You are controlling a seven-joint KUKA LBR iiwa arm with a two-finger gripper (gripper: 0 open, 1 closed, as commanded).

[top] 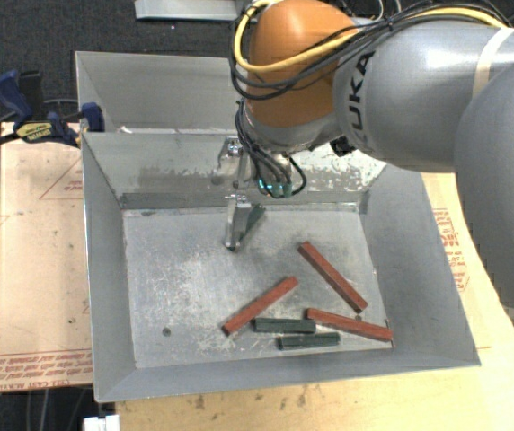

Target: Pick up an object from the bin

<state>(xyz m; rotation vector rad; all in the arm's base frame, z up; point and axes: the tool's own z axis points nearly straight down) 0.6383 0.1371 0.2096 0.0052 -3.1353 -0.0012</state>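
The gripper (237, 239) hangs low over the back of the bin (104, 268), its fingers drawn narrow on a dark green bar (253, 218) that sits tilted between them, just above the floor. The grasp looks made, so the step in hand is probably the lift. The next move calls for a straight rise, well apart from the red bars (260, 304) and green bars (284, 325) at the front.

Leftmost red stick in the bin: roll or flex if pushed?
Red stick looks straight with flat faces: probably stiff, likelier to slide than roll. Thin, so likely light. A dark stick lies close; a push may shift both.
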